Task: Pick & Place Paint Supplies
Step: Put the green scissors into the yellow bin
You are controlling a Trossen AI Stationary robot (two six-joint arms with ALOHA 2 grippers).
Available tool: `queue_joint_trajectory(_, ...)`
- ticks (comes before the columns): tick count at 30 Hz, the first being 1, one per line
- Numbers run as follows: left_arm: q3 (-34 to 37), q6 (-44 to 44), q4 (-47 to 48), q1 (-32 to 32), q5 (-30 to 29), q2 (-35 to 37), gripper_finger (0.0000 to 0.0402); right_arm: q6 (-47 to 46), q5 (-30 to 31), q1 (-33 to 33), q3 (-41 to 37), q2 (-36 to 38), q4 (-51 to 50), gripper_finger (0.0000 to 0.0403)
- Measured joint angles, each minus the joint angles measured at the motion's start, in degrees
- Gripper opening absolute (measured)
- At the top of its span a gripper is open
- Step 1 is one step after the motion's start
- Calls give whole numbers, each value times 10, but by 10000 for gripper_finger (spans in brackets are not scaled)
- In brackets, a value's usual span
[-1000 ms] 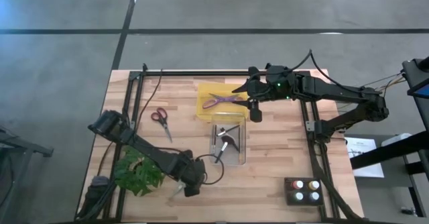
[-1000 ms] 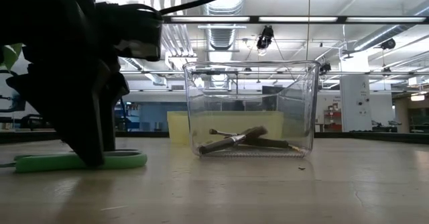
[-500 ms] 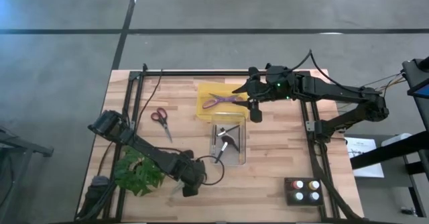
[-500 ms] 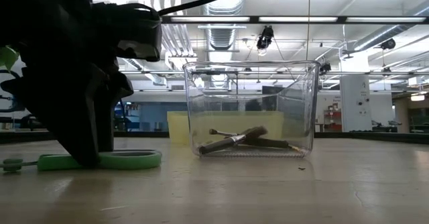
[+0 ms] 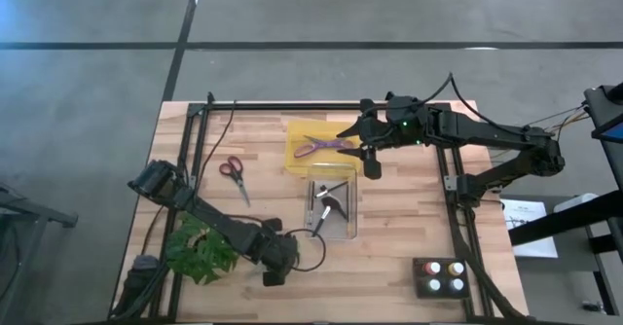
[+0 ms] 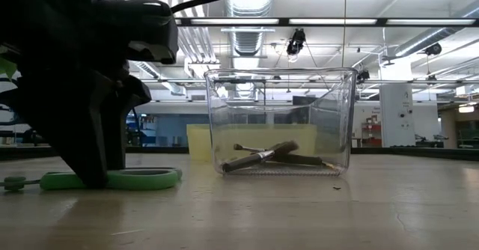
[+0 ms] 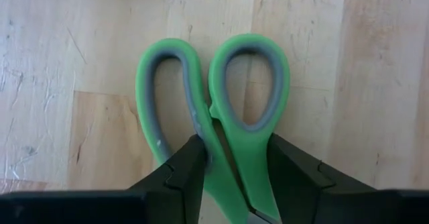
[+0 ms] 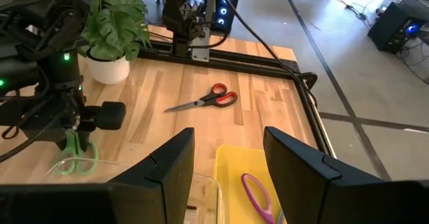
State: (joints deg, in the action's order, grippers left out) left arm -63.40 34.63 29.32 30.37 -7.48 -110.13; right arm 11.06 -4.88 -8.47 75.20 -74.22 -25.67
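Note:
The green scissors (image 7: 221, 117) lie flat on the table near its near-left part and also show in the low view (image 6: 142, 179). My left gripper (image 7: 234, 177) stands over them (image 5: 271, 274), shut on them. My right gripper (image 8: 228, 163) hangs open and empty above the yellow tray (image 5: 302, 160) at the far middle. Purple scissors (image 5: 326, 147) lie in that tray. Red-handled scissors (image 5: 233, 174) lie flat on the left part of the table. A clear container (image 5: 332, 208) holds dark-handled brushes (image 6: 262, 156). The paint bottles (image 5: 443, 276) stand in a dark holder near the right corner. My left gripper holds the green scissors by the narrow neck just below the two finger loops (image 7: 231, 150), pinched with one finger on each outer side. The fingers (image 7: 181, 177) come from above, pointing down. The scissors lie flat on the table, their loops sticking out beyond the fingers.
A leafy green plant (image 5: 200, 250) stands close beside my left arm at the near-left corner. A black metal frame (image 5: 292, 105) runs round the table's edges. Bare wood lies between the clear container and the paint bottles.
In the low view the green scissors have slid a little along the table toward its right under my left gripper, staying flat. My right arm has kept still.

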Motion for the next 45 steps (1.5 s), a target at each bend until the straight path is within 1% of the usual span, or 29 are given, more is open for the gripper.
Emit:
queue_joint_trajectory(10, -1, -12, 6, 1, -9, 4, 138, 0, -1, 0, 0, 0, 2, 178)
queue_joint_trajectory(16, 3, -17, 31, 1, -9, 30, 135, 1, -1, 0, 0, 0, 4, 178)
queue_joint_trajectory(22, 4, -30, 58, 2, -16, 59, 111, 1, 0, 0, 0, 0, 6, 178)
queue_joint_trajectory(26, 3, -44, 56, 2, -32, 85, 74, 1, 0, 0, 0, 0, 7, 178)
queue_joint_trajectory(30, 3, -67, 57, 1, -10, 88, 36, 1, 0, 0, 0, 0, 7, 178)
queue_joint_trajectory(33, 3, -79, 55, 1, 12, 90, 31, 1, 0, 0, 0, 0, 7, 178)
queue_joint_trajectory(35, 3, -78, 54, 1, 13, 89, 37, 1, 0, 0, 0, 0, 7, 178)
queue_joint_trajectory(37, 3, -75, 45, -1, 9, 89, 54, 1, 0, 0, 0, 0, 7, 178)
queue_joint_trajectory(41, 2, -63, 25, -8, -12, 86, 105, -1, 0, 0, 0, 0, 7, 178)
queue_joint_trajectory(45, 2, -58, 13, -18, -20, 73, 150, -4, -1, 0, 0, 0, 7, 178)
